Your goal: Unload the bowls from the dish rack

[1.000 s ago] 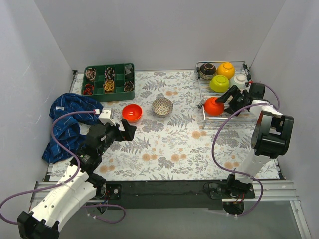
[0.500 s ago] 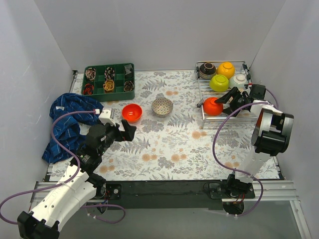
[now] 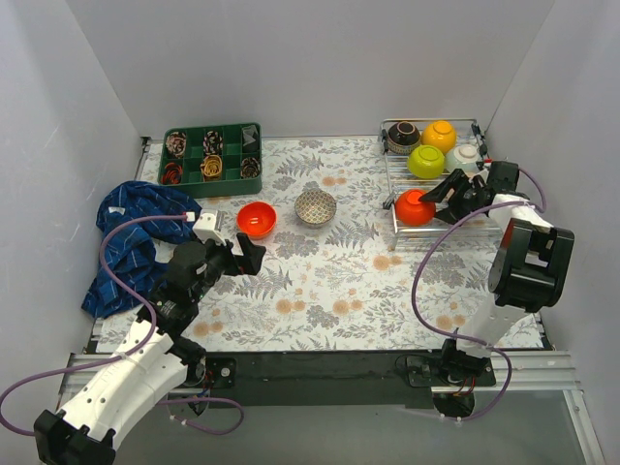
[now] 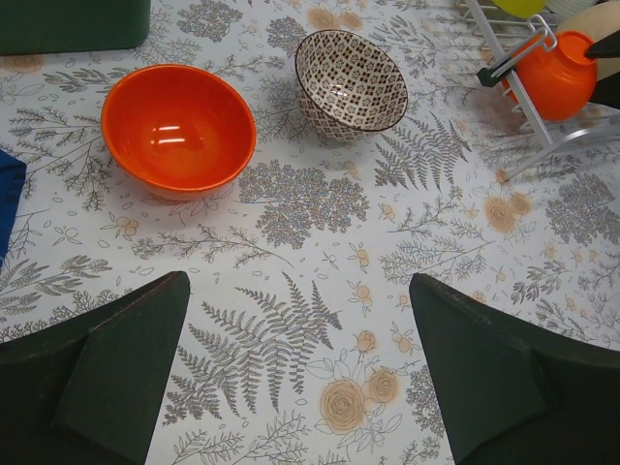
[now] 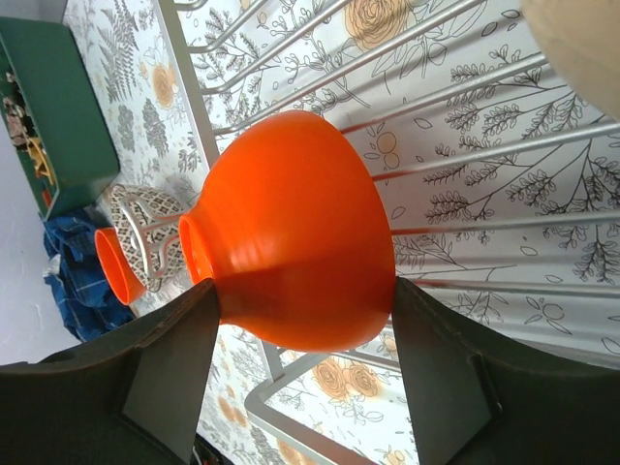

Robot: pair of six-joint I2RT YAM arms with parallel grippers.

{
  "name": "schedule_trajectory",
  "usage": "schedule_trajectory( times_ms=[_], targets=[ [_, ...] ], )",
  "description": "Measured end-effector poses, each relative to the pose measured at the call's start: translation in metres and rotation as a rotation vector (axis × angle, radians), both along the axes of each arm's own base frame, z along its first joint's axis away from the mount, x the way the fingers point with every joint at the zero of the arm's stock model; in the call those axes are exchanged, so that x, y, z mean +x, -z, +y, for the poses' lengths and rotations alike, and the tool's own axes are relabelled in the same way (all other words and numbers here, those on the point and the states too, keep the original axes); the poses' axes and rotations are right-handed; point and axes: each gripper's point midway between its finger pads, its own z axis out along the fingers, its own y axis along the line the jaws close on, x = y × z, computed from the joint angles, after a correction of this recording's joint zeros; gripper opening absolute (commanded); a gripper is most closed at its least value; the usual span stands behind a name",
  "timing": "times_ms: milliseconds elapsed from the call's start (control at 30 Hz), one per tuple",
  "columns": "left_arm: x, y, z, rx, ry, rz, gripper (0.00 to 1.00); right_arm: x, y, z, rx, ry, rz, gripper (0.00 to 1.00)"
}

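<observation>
The silver wire dish rack (image 3: 455, 228) stands at the back right. It holds a dark brown bowl (image 3: 403, 137), a yellow-orange bowl (image 3: 440, 135), a lime green bowl (image 3: 426, 161), a pale mint bowl (image 3: 466, 157) and an upturned red-orange bowl (image 3: 415, 206) at its front left corner. My right gripper (image 3: 433, 199) has its fingers pressed on both sides of that red-orange bowl (image 5: 291, 232), which still rests on the rack bars (image 5: 465, 145). A second red-orange bowl (image 3: 257, 219) and the white patterned bowl (image 3: 316, 206) stand on the table. My left gripper (image 3: 250, 254) hovers open and empty near them (image 4: 300, 329).
A green compartment tray (image 3: 212, 160) with small items sits at the back left. A blue checked cloth (image 3: 131, 242) lies at the left edge. A beige bowl edge (image 5: 581, 39) shows beside the held bowl. Grey walls close in on three sides.
My right gripper has shifted slightly around the red-orange bowl on the rack, and the bowl has barely moved. The left arm has not moved.
</observation>
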Motion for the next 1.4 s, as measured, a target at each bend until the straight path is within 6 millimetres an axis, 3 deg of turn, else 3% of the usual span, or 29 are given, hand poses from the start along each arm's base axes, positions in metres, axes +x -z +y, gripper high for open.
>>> schedule_trajectory(
  times_ms=[400,833,933,1033,1233,1400],
  targets=[
    [0.0,0.0,0.0,0.0,0.0,0.0,0.98,-0.01,-0.023,-0.015,-0.168,-0.032,-0.056,0.06],
    [0.0,0.0,-0.001,-0.008,0.001,0.005,0.98,-0.017,-0.094,-0.024,-0.458,-0.063,-0.279,0.01],
    [0.0,0.004,-0.003,-0.012,0.003,0.025,0.98,-0.019,-0.119,-0.005,-0.572,-0.118,-0.367,0.01],
    [-0.001,0.013,-0.006,-0.013,0.01,0.065,0.98,-0.027,-0.142,0.033,-0.68,-0.222,-0.481,0.01],
    [-0.001,0.024,-0.015,-0.022,0.027,0.182,0.98,-0.061,-0.181,0.109,-0.853,-0.432,-0.734,0.01],
    [0.009,0.008,-0.031,-0.068,0.035,0.258,0.98,-0.101,-0.184,0.166,-1.003,-0.597,-0.937,0.01]
  ],
)
